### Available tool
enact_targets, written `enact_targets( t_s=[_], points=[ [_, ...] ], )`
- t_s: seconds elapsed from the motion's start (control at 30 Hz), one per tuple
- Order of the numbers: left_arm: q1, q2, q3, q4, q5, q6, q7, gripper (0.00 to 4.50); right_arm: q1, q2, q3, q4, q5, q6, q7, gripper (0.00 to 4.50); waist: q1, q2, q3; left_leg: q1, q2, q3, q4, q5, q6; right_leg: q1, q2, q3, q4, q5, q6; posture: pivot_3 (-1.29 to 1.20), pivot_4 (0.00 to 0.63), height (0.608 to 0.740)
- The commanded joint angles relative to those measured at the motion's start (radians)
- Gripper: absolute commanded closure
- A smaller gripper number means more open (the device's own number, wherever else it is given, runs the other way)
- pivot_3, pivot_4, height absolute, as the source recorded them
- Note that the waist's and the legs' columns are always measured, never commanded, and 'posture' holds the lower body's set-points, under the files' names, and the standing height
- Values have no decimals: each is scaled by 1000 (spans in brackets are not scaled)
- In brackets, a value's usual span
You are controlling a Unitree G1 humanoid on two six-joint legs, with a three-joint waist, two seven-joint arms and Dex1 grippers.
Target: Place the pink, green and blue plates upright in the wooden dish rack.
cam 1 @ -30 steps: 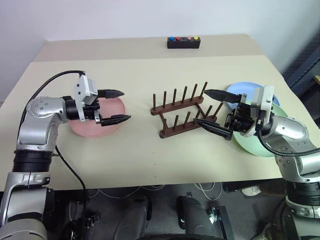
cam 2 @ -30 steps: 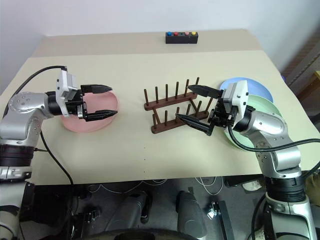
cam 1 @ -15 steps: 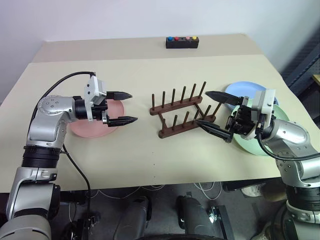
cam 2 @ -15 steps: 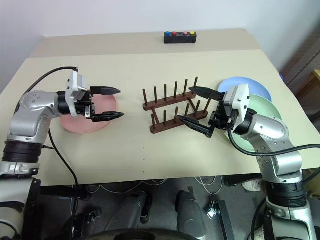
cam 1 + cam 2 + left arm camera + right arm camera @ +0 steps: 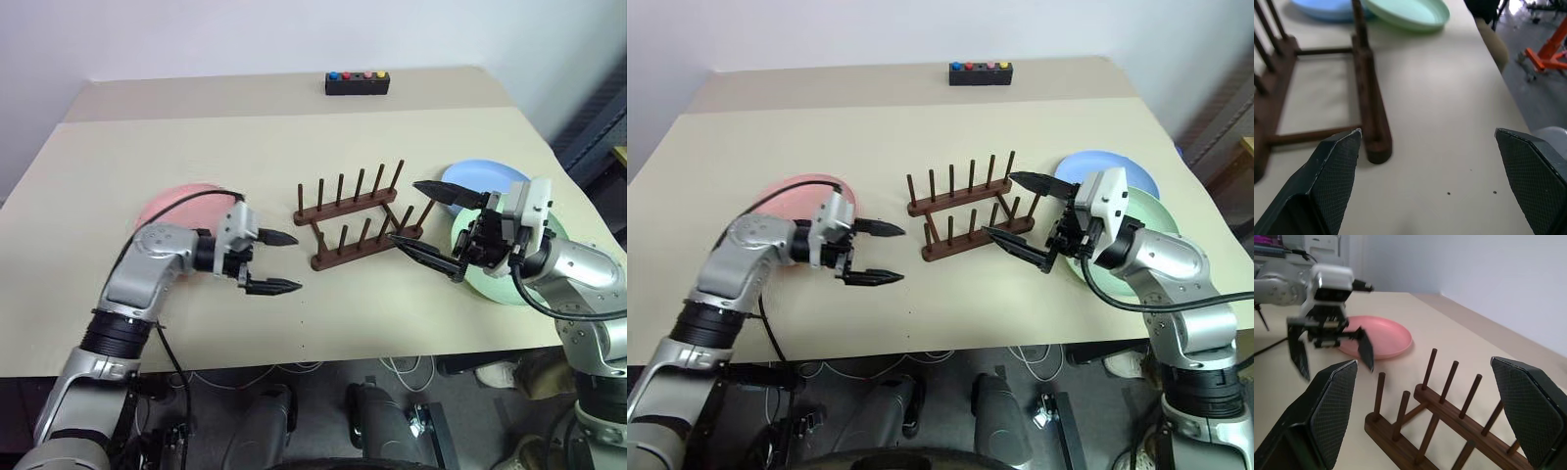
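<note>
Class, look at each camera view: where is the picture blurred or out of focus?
Right wrist view: the left pincer is smeared by motion blur, while the rack is sharp. Left wrist view: the rack and green plate look soft. Eye views: sharp throughout.

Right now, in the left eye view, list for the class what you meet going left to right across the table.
pink plate → left gripper → wooden dish rack → right gripper → green plate

Two black fingers (image 5: 1332, 406) of the right gripper (image 5: 1425, 416) are seen spread wide apart. Between them the wooden dish rack (image 5: 1440, 421) is framed, its pegs upright. Farther off, the left gripper (image 5: 1332, 340), somewhat blurred, is seen near the pink plate (image 5: 1386, 335), apparently open.
</note>
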Motion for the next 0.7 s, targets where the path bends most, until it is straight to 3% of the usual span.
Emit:
enact_targets(
  t_s=[0.03, 0.17, 0.47, 0.57, 0.7],
  points=[
    [1, -30, -33, -21, 56, 28, 86, 0, 3, -17, -39, -62, 34, 10, -9, 45, 1, 0, 0, 0, 0, 0, 0, 0, 0, 0, 0, 0, 0, 0, 0, 0, 150, 740],
    [15, -82, -64, -7, 148, 0, 218, 0, 47, -24, -57, -92, 30, 17, -19, 45, 4, 0, 0, 0, 0, 0, 0, 0, 0, 0, 0, 0, 0, 0, 0, 0, 150, 740],
    [2, -239, -58, 21, 205, 87, 449, 0, 64, -36, -75, -112, 40, 25, -39, 45, 4, 0, 0, 0, 0, 0, 0, 0, 0, 0, 0, 0, 0, 0, 0, 0, 150, 740],
    [-3, -261, -61, 32, 221, 115, 495, 774, 69, -39, -80, -115, 41, 25, -40, 0, 6, 0, 0, 0, -1, 0, 1, 0, 0, 1, 0, 0, 0, 0, 0, 0, 150, 740],
    [10, -257, -86, 21, 226, 145, 490, 2624, 70, -45, -88, -113, 41, 27, -41, 0, 5, 0, 0, 0, -1, 0, 0, 0, 0, 1, 0, 0, 0, 0, 0, 0, 150, 740]
  ],
)
